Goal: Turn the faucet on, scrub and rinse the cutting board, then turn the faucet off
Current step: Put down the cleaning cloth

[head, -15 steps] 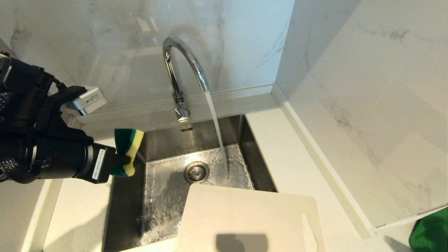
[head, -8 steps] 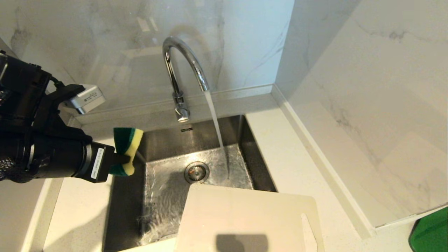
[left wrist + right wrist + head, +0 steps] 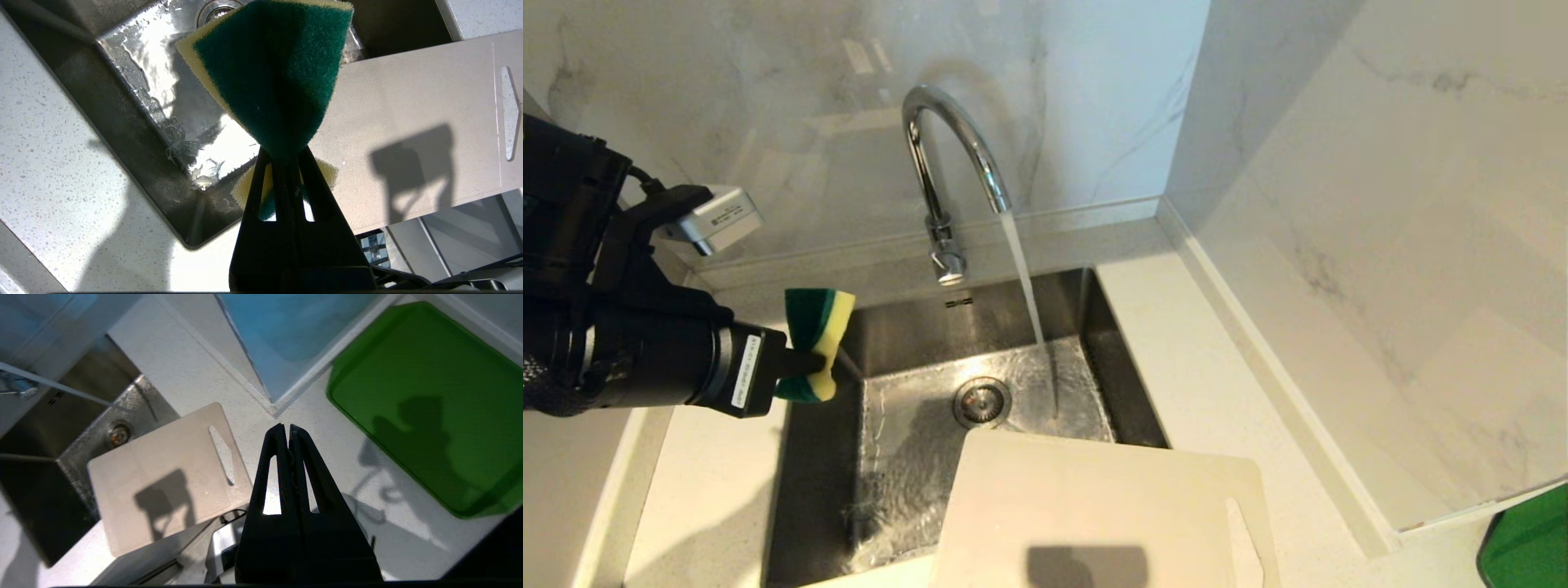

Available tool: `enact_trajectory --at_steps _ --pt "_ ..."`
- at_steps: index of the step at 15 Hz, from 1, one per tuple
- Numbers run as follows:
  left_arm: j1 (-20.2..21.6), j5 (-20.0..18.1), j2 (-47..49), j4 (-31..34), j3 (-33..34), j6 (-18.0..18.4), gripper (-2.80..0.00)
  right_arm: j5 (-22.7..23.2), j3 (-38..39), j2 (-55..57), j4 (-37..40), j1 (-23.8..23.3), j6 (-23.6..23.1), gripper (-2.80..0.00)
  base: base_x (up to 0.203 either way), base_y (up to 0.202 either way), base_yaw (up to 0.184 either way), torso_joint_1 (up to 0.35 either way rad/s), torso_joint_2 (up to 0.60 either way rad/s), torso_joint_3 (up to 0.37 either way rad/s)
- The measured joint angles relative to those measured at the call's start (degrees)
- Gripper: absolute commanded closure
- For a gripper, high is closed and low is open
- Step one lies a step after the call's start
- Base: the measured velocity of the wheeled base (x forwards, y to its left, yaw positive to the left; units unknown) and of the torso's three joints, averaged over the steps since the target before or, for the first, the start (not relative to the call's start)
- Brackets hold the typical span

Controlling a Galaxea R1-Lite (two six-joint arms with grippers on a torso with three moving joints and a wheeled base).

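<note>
**Jaws pinch the sponge; water runs, board waits dry**

The jaws of the left gripper [image 3: 286,157] are pressed tight on a green-and-yellow sponge [image 3: 815,343], squeezing its middle so both ends flare out, and they hold it above the left rim of the sink [image 3: 817,490]. The jaws of the right gripper [image 3: 286,433] are pressed together on nothing, hanging over the worktop [image 3: 179,367] between the cutting board [image 3: 163,477] and a green tray [image 3: 429,400].

The faucet [image 3: 947,139] is on, its stream falling to the basin floor beside the drain [image 3: 982,401]. The cutting board lies flat across the sink's near right corner, partly over the basin and partly on the worktop, clear of the stream, its slot handle [image 3: 1245,543] toward the right edge.

The board looks stiff, light plastic and will likely turn slippery once wet; a flat slab offers little to grip from above, so the overhanging edge or the slot end seems the best hold. The sponge is soft and should give under pressure.

The worktop is pale speckled stone, smooth and hard, the basin steel and wet. Marble-look walls close in behind and on the right, which leaves the right arm little room to swing.
</note>
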Motion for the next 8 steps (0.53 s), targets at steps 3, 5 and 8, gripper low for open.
enact_trajectory --at_steps 3,5,8 --pt "0.0 0.0 0.0 0.0 0.0 -0.1 0.00 0.2 8.5 -7.6 0.1 -2.8 -6.0 0.00 0.000 0.000 0.000 0.000 0.00 0.000" --pt "0.0 0.1 -0.1 0.0 -0.1 0.0 0.00 0.3 15.7 -13.4 0.1 -3.5 -11.5 0.00 0.000 0.000 0.000 0.000 0.00 0.000" --pt "0.1 0.0 -0.5 0.0 1.3 -0.2 0.00 0.2 23.7 -21.7 0.1 -4.1 -15.8 0.00 0.000 0.000 0.000 0.000 0.00 0.000"
